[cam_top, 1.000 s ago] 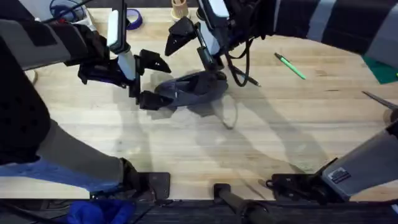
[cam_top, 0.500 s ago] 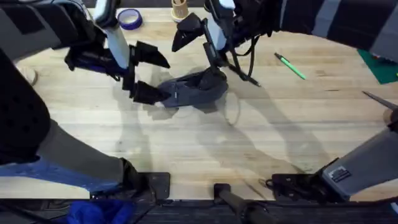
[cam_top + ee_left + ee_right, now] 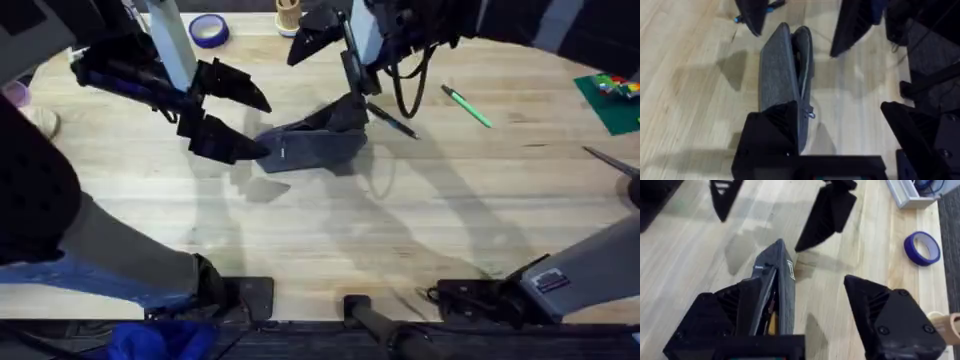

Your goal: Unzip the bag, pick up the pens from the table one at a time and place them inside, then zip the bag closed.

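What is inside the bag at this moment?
Through the bag's open top, the right wrist view shows a dark interior with a thin yellowish-orange streak, unidentifiable. Fabric walls cover the rest. The green pen lies on the table.

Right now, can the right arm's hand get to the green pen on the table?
Probably yes. The green pen lies alone on bare table, some way from the right hand, which is open at the bag.
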{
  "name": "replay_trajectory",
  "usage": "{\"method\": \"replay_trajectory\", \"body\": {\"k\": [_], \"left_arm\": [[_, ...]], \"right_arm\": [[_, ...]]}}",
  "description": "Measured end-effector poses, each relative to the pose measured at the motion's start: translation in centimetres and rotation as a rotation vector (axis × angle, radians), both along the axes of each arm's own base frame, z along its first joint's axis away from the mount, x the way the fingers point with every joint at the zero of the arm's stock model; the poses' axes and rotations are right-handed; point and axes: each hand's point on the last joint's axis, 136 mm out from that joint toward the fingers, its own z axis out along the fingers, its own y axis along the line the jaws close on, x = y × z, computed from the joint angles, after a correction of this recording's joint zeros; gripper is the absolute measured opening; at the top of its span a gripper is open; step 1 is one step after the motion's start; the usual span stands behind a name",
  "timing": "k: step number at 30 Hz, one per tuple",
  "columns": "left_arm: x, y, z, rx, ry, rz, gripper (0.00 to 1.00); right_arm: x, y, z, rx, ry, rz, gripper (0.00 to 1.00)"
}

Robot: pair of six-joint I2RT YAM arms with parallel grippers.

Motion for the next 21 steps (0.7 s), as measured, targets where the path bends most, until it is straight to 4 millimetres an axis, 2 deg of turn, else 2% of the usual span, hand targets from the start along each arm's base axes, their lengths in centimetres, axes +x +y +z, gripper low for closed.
{"method": "replay_trajectory", "body": {"k": [5,13,21], "left_arm": [[0.0,0.2,0.8,0.013,0.004,-0.007,0.997],[0.2,0.3,1.0,0.025,-0.018,-0.010,0.999],[0.1,0.3,4.2,0.097,-0.138,0.074,0.999]], "right_arm": [[0.5,-0.5,0.0,0.000,0.011,-0.024,0.996],[1.0,-1.0,0.0,0.000,0.023,-0.046,0.996],[1.9,-1.8,0.3,0.004,0.023,-0.076,0.996]]}}
